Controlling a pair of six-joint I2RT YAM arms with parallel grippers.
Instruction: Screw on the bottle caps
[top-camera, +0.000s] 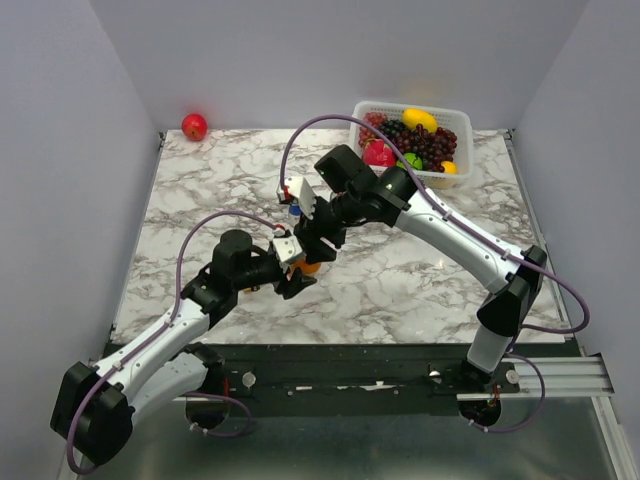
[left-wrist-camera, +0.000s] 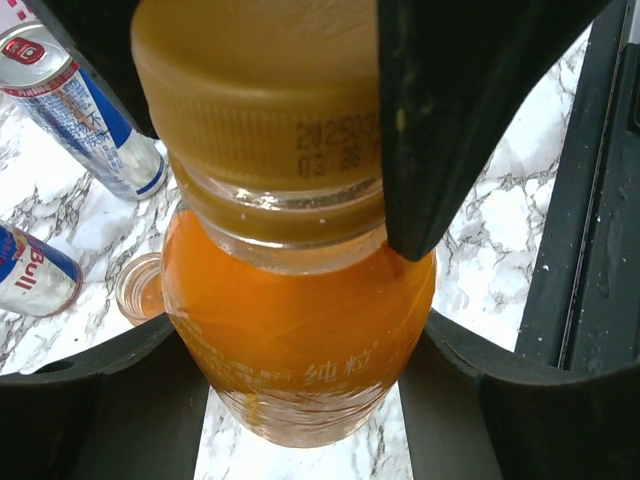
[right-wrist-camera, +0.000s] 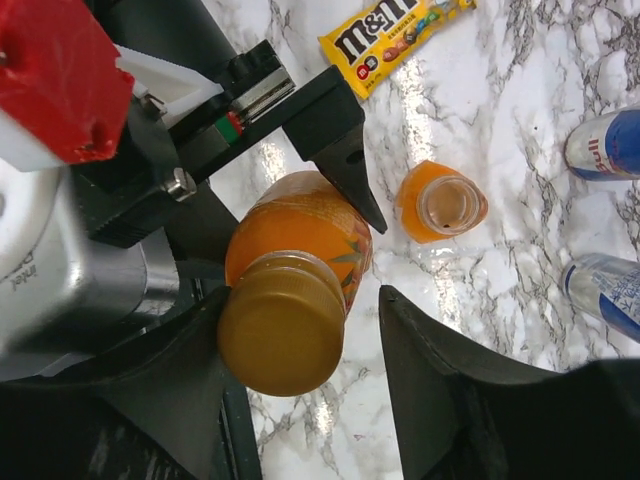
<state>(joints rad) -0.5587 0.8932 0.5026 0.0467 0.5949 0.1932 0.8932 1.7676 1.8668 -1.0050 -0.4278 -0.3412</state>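
A stubby bottle (left-wrist-camera: 300, 330) of orange liquid stands between the fingers of my left gripper (left-wrist-camera: 300, 345), which is shut on its body. An orange-gold cap (right-wrist-camera: 282, 335) sits on its neck. My right gripper (right-wrist-camera: 300, 310) hovers over the cap from above with its jaws open: one finger touches the cap's side, the other finger (right-wrist-camera: 430, 370) stands apart from it. In the top view both grippers meet mid-table at the bottle (top-camera: 310, 267). A second orange bottle (right-wrist-camera: 442, 203) stands uncapped on the marble beside it. No other cap shows.
Two blue-and-silver drink cans (right-wrist-camera: 610, 145) (right-wrist-camera: 605, 290) stand to the side of the open bottle. A yellow M&M's packet (right-wrist-camera: 395, 30) lies further off. A white fruit basket (top-camera: 400, 104) stands at the back right, and a red apple (top-camera: 194, 126) at the back left corner.
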